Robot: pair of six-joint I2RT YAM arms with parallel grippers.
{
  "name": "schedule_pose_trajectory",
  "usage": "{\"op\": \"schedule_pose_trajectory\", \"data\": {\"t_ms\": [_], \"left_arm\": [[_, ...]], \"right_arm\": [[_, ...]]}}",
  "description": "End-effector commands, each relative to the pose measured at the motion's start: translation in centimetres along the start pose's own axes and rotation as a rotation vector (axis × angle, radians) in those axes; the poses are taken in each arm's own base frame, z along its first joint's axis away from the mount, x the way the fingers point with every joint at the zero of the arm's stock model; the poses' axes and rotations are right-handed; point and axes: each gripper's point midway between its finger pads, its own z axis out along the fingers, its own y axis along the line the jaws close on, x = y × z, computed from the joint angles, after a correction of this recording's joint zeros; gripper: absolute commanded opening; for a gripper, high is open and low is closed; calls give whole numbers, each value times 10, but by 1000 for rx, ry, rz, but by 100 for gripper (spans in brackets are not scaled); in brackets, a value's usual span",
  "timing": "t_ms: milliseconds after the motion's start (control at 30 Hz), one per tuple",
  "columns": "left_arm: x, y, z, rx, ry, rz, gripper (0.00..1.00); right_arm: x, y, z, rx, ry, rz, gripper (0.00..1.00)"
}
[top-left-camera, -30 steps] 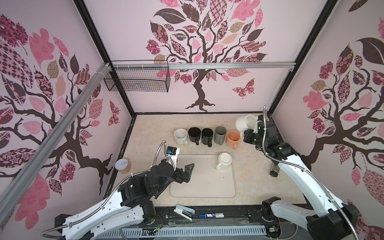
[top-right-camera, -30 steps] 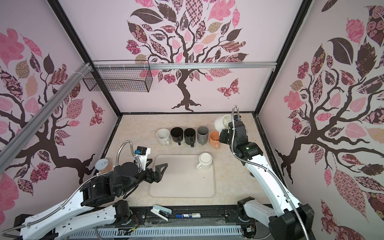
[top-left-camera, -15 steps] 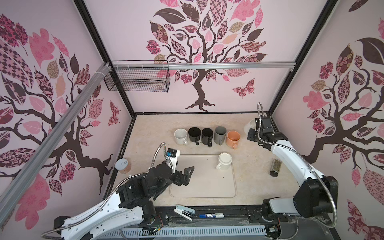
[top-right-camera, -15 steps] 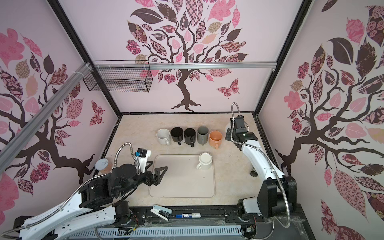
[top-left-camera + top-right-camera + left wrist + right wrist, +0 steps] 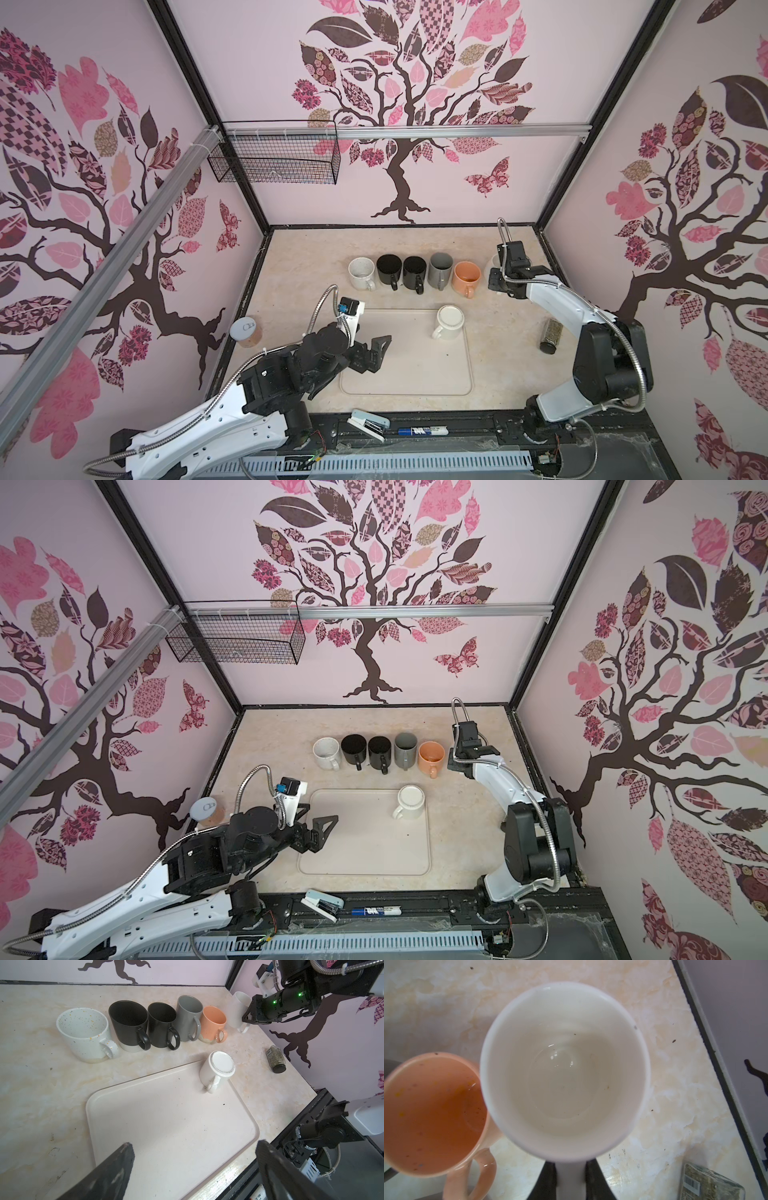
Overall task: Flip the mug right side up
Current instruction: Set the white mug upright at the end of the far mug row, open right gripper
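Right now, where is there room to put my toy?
Most of the flat beige tray is bare, in front of the upside-down white ceramic mug. The marbled counter behind the row of upright mugs is bare. Crowded: that row, where the right tool holds another white mug.

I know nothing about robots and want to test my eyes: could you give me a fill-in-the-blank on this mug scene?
The white mug on the tray stands upside ___.
The left gripper hovers over the tray with jaws ___.
The right gripper is shut on a second white mug, at its ___.
Missing: down; open; handle.
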Motion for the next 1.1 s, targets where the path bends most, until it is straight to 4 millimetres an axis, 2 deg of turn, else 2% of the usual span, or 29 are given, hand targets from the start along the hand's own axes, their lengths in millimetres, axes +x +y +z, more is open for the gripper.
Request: {"op": "schedule_pose_trajectory", "data": {"t_ms": [0, 500, 700, 767, 867, 1067], "left_arm": [[4, -1, 3, 9, 11, 1, 94], [9, -8, 18, 0, 65, 43, 95], [13, -12, 25, 8, 84, 53, 95], [15, -11, 26, 6, 90, 56, 95], [17, -10, 27, 1, 96, 57, 95], [22, -5, 28, -14, 105, 60, 95]], "right_arm": [[-31, 1, 4, 10, -105, 32, 0], [-13, 3, 31, 35, -37, 16, 0], [-8, 8, 34, 33, 4, -3, 1], [-5, 11, 34, 32, 7, -14, 8], [0, 12, 35, 37, 21, -20, 23], [7, 17, 31, 22, 25, -12, 35]]}}
